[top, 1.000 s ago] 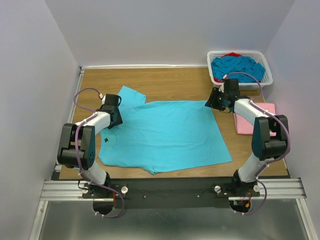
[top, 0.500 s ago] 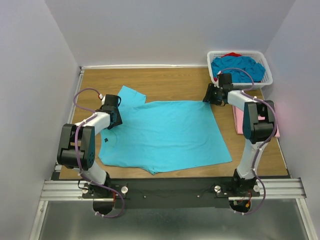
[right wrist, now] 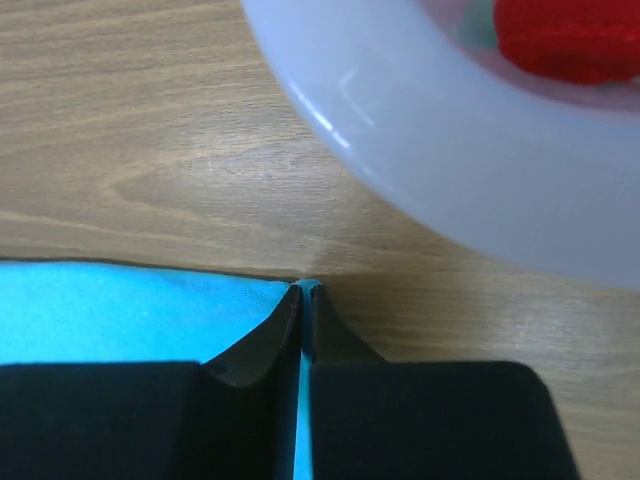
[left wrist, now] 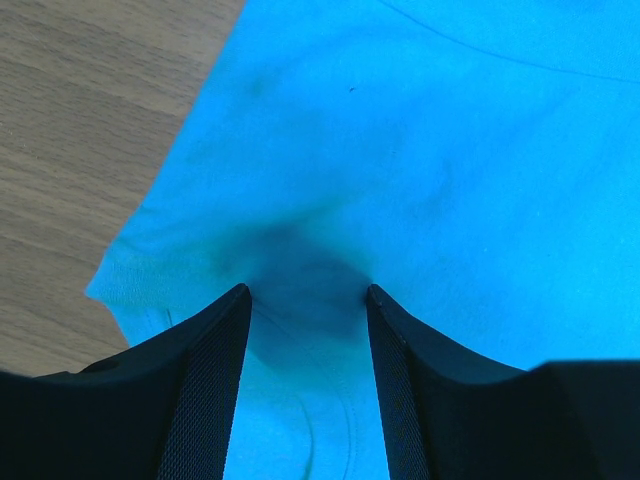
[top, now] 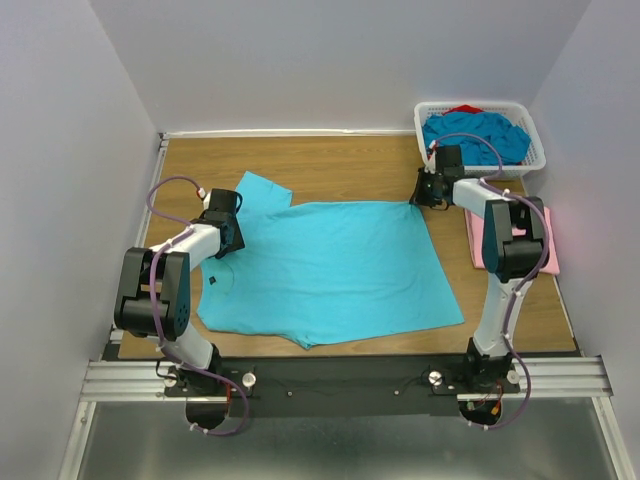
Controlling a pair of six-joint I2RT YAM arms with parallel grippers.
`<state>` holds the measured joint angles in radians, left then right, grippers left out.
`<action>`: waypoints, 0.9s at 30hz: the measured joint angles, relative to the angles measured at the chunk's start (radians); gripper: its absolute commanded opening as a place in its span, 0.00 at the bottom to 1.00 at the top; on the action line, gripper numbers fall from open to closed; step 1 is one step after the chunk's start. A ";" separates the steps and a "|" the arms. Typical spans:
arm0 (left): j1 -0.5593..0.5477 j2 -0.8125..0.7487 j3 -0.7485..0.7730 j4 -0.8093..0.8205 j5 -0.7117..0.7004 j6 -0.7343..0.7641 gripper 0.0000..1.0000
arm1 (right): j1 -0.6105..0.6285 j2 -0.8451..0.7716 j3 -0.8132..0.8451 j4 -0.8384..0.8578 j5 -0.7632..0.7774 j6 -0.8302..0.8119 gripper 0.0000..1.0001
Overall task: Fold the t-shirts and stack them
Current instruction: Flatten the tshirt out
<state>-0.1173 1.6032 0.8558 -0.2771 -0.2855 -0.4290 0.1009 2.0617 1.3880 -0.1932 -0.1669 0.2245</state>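
Observation:
A turquoise t-shirt (top: 335, 268) lies spread flat across the middle of the table, one sleeve pointing to the far left. My right gripper (top: 422, 196) sits at its far right corner, and the right wrist view shows that gripper (right wrist: 303, 288) shut on the thin cloth edge (right wrist: 130, 310). My left gripper (top: 232, 240) rests on the shirt's left side by the sleeve. In the left wrist view it (left wrist: 307, 292) is open, fingers pressed down on the cloth (left wrist: 420, 150), which puckers between the tips. More turquoise t-shirts (top: 475, 135) fill the basket. A pale pink t-shirt (top: 545, 245) lies folded at the right.
The white lattice basket (top: 530, 150) stands at the far right corner, close behind my right gripper; its rim (right wrist: 450, 170) looms in the right wrist view with something red (right wrist: 570, 40) inside. Bare wood (top: 330, 165) shows beyond the shirt.
My right arm swung in and down to the shirt's far right corner, and its jaws closed on the cloth edge. The left arm and the shirt have not moved.

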 measured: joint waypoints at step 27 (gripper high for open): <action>0.000 -0.187 -0.050 0.002 -0.005 0.001 0.58 | 0.303 -0.576 -0.508 -0.172 -0.103 0.007 0.48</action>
<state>-0.1173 1.4158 0.8055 -0.2749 -0.2909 -0.4282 0.4042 1.4857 0.8799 -0.3653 -0.2699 0.2317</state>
